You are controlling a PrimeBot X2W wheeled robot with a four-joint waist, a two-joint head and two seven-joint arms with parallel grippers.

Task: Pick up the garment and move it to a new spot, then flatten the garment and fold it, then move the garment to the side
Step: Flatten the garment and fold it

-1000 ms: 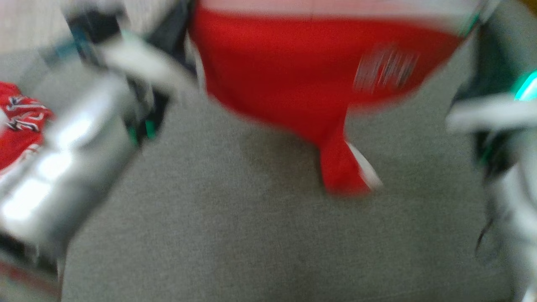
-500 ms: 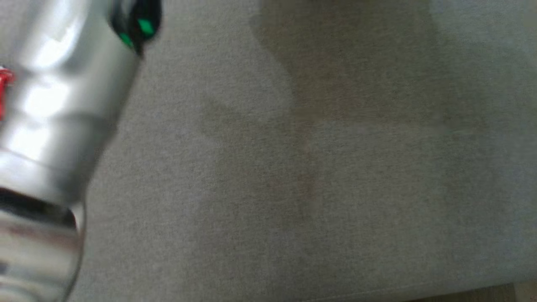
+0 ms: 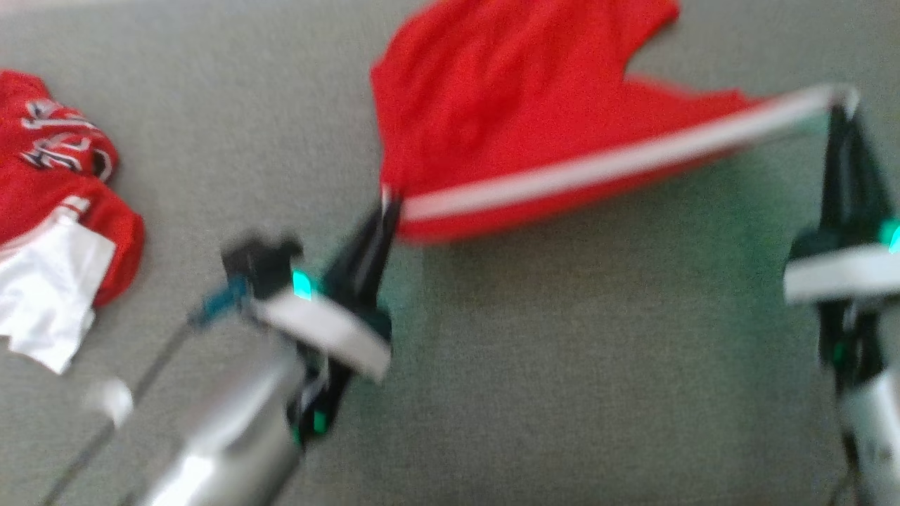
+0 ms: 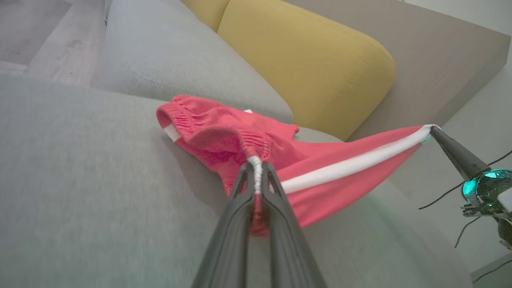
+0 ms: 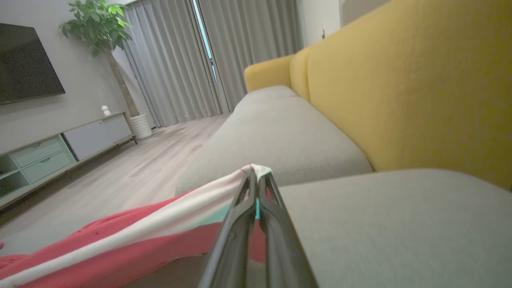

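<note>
Head view: the garment (image 3: pixel 506 119) stretches between the left pincer (image 3: pixel 387 200) and the right pincer (image 3: pixel 840 98), over the sofa (image 3: pixel 562 351). Left wrist view: left pincer clamped on the waistband (the rest lies on the seat). Right wrist view: right pincer pinched shut on the striped corner.

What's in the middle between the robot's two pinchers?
The red garment: its white stripe runs taut from the left gripper to the right gripper, above the grey sofa seat. The head view shows it.

We see grey sofa seat (image 5: pixel 280 132), yellow back cushions (image 5: pixel 400 88), wood floor (image 5: pixel 152 164), grey curtains (image 5: pixel 176 60) (daylight slit between), TV (image 5: pixel 24 64), plant (image 5: pixel 96 24), low cabinet (image 5: pixel 60 148).
</note>
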